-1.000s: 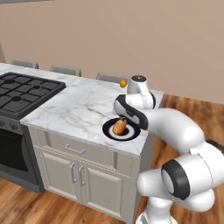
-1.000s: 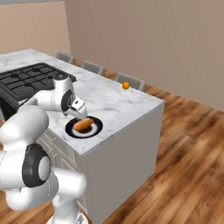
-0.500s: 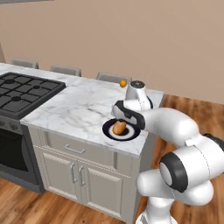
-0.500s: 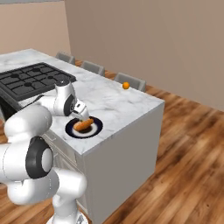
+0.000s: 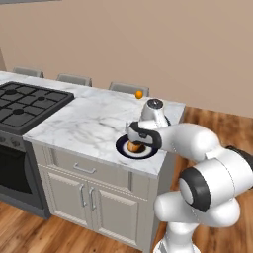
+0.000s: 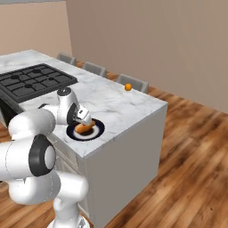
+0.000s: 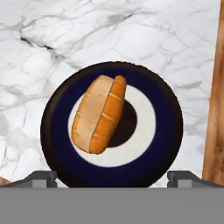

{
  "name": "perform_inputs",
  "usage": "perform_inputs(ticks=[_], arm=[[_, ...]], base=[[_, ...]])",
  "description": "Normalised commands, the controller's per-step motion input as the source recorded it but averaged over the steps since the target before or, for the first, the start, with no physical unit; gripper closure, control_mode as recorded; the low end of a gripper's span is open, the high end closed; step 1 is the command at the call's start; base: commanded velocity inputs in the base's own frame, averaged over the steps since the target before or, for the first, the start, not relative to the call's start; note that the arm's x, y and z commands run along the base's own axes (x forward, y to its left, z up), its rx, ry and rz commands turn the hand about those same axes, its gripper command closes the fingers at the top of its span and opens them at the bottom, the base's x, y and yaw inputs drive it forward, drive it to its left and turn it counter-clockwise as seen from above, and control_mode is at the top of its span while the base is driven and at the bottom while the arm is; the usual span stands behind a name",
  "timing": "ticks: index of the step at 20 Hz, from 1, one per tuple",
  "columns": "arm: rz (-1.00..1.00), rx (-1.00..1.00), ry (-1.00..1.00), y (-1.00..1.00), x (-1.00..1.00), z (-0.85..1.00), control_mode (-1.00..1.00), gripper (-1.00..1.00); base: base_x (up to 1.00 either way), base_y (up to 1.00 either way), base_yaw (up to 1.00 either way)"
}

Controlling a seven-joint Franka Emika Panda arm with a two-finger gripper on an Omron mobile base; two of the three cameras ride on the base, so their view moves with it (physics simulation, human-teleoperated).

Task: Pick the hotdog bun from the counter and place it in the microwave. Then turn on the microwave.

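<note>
The gripper point(image 7: 112, 177) hangs directly over the hotdog bun point(image 7: 99, 113), its two fingertips point(image 7: 42, 177) spread wide apart at either side of the plate point(image 7: 162, 144), with nothing between them. In the hand view the bun lies just ahead of the gripper's midline, a little toward the left fingertip, set at a slant across the plate's white inner ring with its split side facing up. The fingertips stand clear of the bun; neither touches it.

From the left base view the gripper point(image 5: 141, 140) sits low over the plate point(image 5: 123, 148), and the bun point(image 5: 133, 147) shows just beneath it. The right base view shows the same: the bun point(image 6: 83, 128) rests on the dark-rimmed plate point(image 6: 97, 130) right below the gripper point(image 6: 83, 117). The plate sits on the marble table point(image 6: 116, 104), near its front edge.

Well beyond the gripper, toward the far edge of the table, lies a small orange fruit point(image 6: 128, 87). Off to the gripper's left side is a black gas cooktop point(image 5: 24, 101).
</note>
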Motion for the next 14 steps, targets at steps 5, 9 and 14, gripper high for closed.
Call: perform_inputs(ticks=[5,9,14], arm=[[-0.01,0.00,0.00,0.01,0.26,-0.07,-1.00,-1.00],[-0.02,0.00,0.02,0.02,0.26,-0.06,-1.00,-1.00],[-0.02,0.00,0.03,0.05,0.16,-0.12,-1.00,-1.00]], base=[[0.00,0.00,0.00],[0.00,0.00,0.00],[0.00,0.00,0.00]])
